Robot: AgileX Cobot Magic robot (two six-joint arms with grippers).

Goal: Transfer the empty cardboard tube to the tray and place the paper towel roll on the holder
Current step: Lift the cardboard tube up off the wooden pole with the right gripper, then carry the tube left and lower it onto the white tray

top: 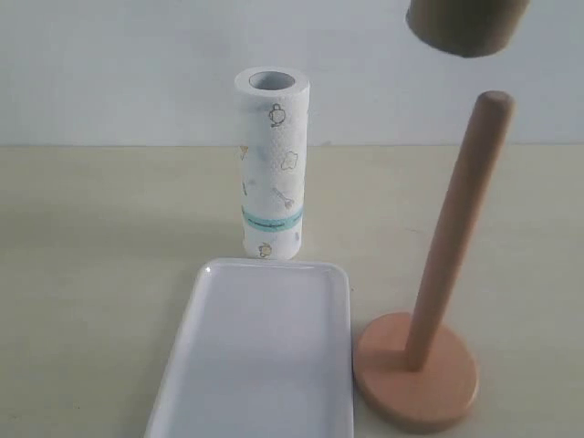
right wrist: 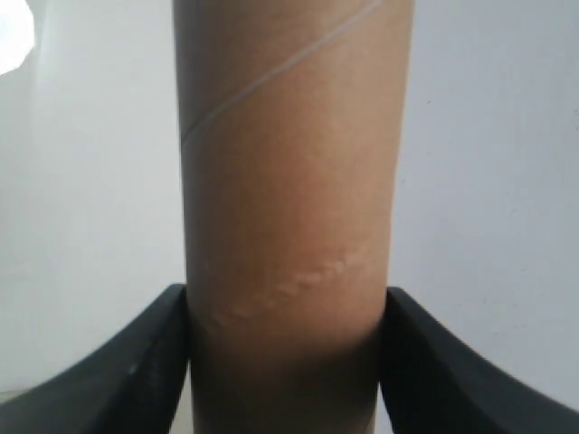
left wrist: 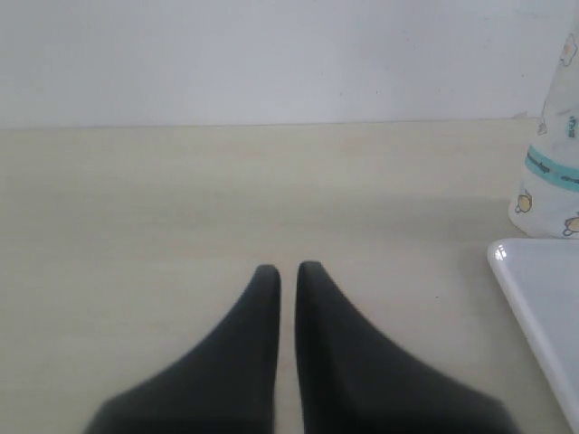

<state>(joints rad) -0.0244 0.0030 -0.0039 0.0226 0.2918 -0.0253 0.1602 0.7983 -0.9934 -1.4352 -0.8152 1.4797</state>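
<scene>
Right gripper has its fingers clamped on either side of the empty cardboard tube, solid grip. In the exterior view only the tube's bottom end shows, at 1 o'clock, in the air above the holder and not touching the dowel tip. Left gripper is down over the table, fingers nearly together with just a sliver of a gap, holding nothing. The paper towel roll stands upright at 12 o'clock of the tray. The holder's base sits just beside the tray at 4 o'clock.
</scene>
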